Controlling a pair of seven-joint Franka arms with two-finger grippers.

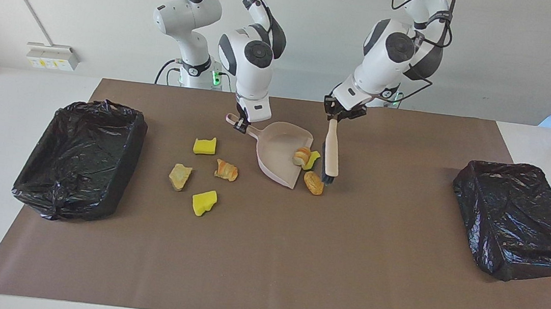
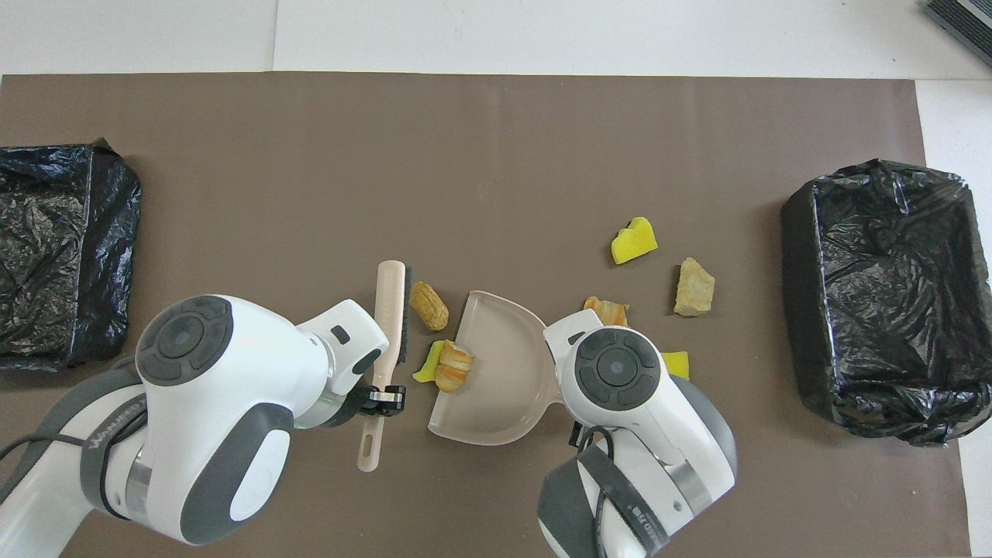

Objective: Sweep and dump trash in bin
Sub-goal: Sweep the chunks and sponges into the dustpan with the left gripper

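Brown-matted table (image 1: 262, 276), sweeping under way.
Dustpan (image 1: 280, 155) is gripped by the shut right tool (image 1: 241, 125), brush (image 1: 331, 152) by the left tool (image 1: 338, 116); trash (image 1: 313, 183) beside the dustpan's lip should be swept in low.

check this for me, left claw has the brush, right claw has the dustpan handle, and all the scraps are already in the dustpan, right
Not quite. The left claw does hold the brush and the right claw the dustpan handle, but the facing view shows only one bread scrap at the pan's mouth; the other scraps lie on the mat.
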